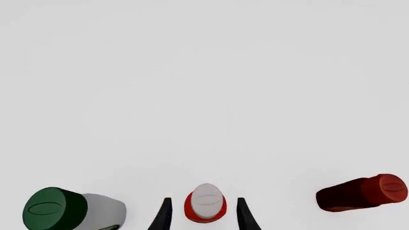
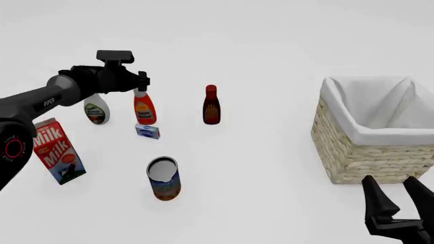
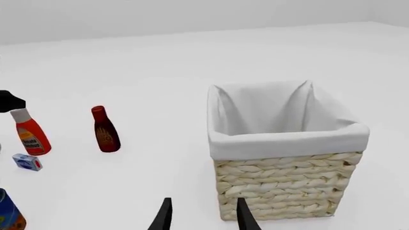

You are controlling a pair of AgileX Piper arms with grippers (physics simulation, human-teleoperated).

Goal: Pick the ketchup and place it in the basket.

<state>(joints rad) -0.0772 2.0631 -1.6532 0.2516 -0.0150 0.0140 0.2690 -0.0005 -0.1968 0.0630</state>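
Note:
The ketchup [image 2: 144,109] stands upright at the back left, a red-orange bottle with a pale cap and a yellowish label. My left gripper [image 2: 142,81] hangs open right above it. In the left wrist view the ketchup's cap [image 1: 205,207] lies between the two spread fingers of the left gripper [image 1: 204,201], which are not closed on it. The ketchup also shows in the right wrist view [image 3: 30,135]. The basket [image 2: 359,152], woven with a white liner, stands at the right and shows empty in the right wrist view [image 3: 281,184]. My right gripper [image 2: 397,195] is open and empty in front of the basket.
A white bottle with a green cap [image 2: 95,111] stands left of the ketchup, a dark-red bottle [image 2: 211,105] to its right, and a small blue-white box [image 2: 148,131] just in front. A milk carton [image 2: 58,150] and a can [image 2: 163,178] stand nearer me.

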